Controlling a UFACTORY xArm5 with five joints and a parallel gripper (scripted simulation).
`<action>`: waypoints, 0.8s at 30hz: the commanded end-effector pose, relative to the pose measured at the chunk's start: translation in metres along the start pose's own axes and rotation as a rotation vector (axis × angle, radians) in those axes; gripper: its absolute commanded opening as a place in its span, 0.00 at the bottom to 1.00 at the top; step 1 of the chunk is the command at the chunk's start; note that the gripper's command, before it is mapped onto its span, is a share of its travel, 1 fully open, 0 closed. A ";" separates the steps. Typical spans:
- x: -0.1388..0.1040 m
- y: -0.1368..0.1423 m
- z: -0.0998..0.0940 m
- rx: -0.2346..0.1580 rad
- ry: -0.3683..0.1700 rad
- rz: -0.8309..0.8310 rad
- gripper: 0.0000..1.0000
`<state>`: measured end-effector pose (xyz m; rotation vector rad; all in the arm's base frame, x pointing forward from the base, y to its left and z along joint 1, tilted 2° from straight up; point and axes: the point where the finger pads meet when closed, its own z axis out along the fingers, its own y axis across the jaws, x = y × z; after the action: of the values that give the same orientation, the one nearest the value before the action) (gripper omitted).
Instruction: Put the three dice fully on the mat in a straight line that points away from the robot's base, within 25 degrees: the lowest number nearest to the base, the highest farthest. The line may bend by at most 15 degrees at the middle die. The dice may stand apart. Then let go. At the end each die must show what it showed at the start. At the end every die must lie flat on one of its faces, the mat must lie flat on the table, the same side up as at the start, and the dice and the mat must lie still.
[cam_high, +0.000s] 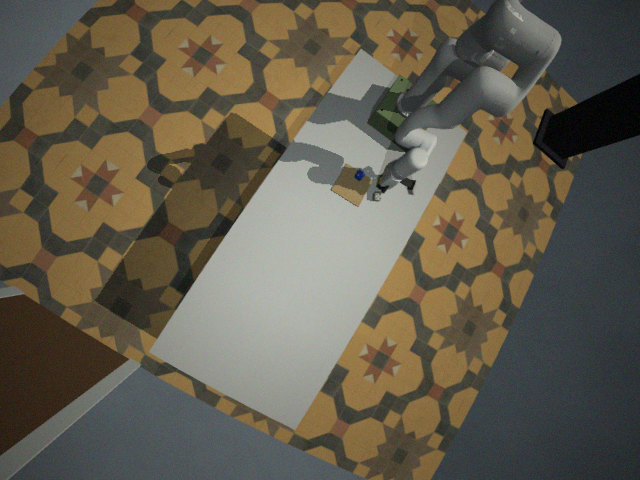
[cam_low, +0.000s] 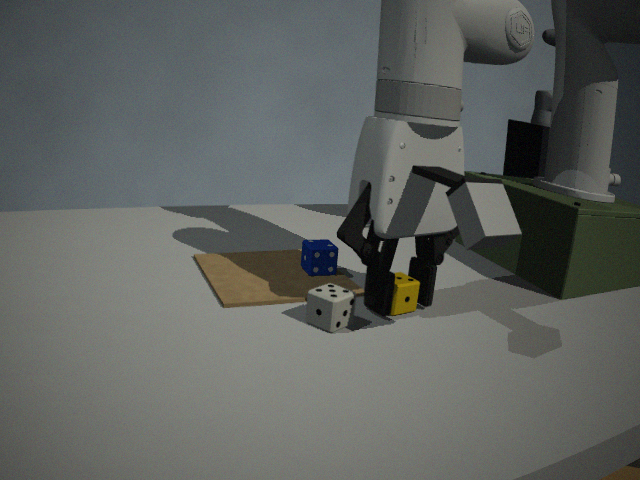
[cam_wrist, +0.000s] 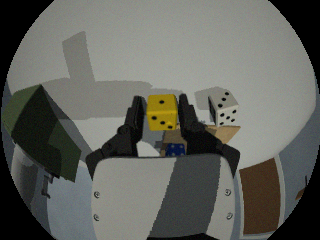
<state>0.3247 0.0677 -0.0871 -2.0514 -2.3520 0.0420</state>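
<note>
yellow die (cam_low: 404, 294) (cam_wrist: 162, 112) pickup in hand, beside mat (cam_high: 352, 188) (cam_low: 248, 279) (cam_wrist: 227, 133) | tool (cam_high: 383, 184) (cam_low: 402, 308) (cam_wrist: 160, 103) fingers apart around it | next: close gently, then probably lift straight up

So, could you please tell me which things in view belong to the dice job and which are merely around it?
Part of the job:
- yellow cube die
- white cube die
- blue cube die
- flat tan square mat

Merely around:
- patterned orange-and-grey floor
- tall black post
</note>
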 end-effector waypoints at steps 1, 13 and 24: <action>0.000 0.001 -0.001 -0.003 0.000 0.000 0.47; 0.000 0.001 -0.001 -0.003 0.000 0.000 0.27; 0.000 0.001 -0.001 -0.003 0.000 0.000 0.27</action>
<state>0.3247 0.0677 -0.0871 -2.0514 -2.3520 0.0421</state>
